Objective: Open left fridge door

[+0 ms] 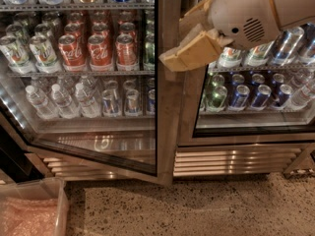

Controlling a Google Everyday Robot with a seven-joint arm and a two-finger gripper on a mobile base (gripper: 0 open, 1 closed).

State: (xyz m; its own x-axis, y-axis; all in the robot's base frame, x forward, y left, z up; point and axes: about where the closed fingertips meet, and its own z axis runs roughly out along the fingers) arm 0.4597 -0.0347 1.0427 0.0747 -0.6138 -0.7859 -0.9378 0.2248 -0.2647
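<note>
The left fridge door (166, 127) is a glass pane in a steel frame. It stands ajar, with its free right edge swung out toward the camera and its bottom rail running at a slant. My gripper (186, 45), with tan pads on a white wrist, sits at that free edge at the height of the can shelf. It touches or hooks the frame. Through the glass show red soda cans (101, 50) and water bottles (61, 100).
The right fridge door (246, 134) is closed, with cans behind it. Steel vent slats (236, 161) run below it. A clear bin of pink bubble wrap (29, 213) sits on the speckled floor (197, 208) at lower left, near the door's swing.
</note>
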